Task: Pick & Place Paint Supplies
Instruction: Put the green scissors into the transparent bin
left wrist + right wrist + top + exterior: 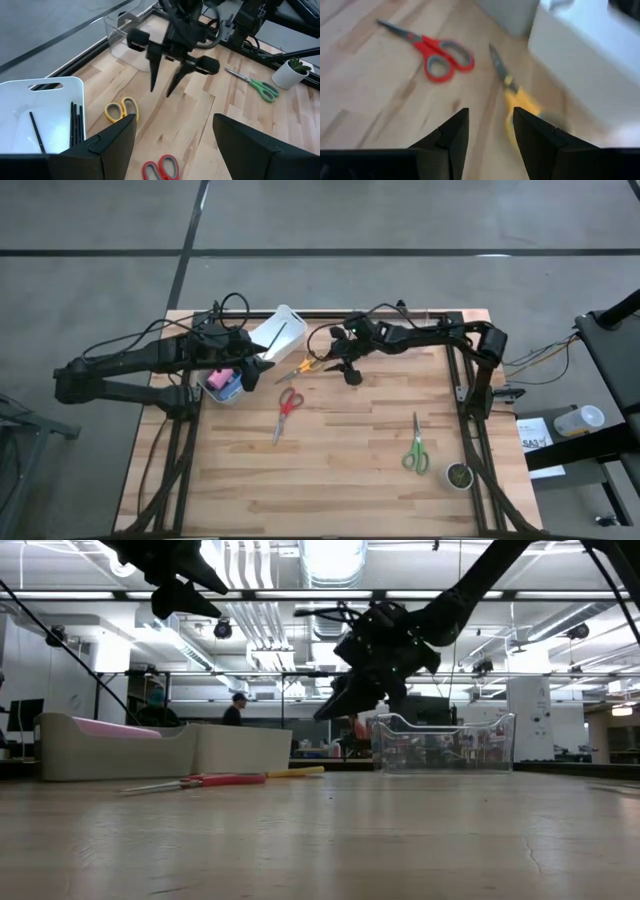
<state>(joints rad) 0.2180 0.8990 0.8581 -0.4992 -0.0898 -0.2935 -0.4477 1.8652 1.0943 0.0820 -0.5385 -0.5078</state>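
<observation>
While the right pincer (349,370) hangs above the desk (340,470) with its fingers parted and nothing between them, the paint supplies lie off to its side, by the left arm. The thin black paintbrushes (76,122) stand inside the white bin (50,95), directly under the left pincer (175,137), which is spread wide and empty. Beside that bin, a smaller tray holds the pink bottle (220,377), half hidden beneath the left arm; a blue item can be made out beside it.

The brushes look light, stiff and slender, so they would likely roll or slip from a loose pinch. Taking one near the middle of its handle, fingers across the shaft, seems safest. The pink bottle is probably smooth plastic with some weight, best gripped around its body rather than the cap.

Just ahead of the right pincer lie the yellow scissors (517,97) and, farther out, the red scissors (437,55); neither belongs to the task. The green scissors (415,448) sit well behind it.
</observation>
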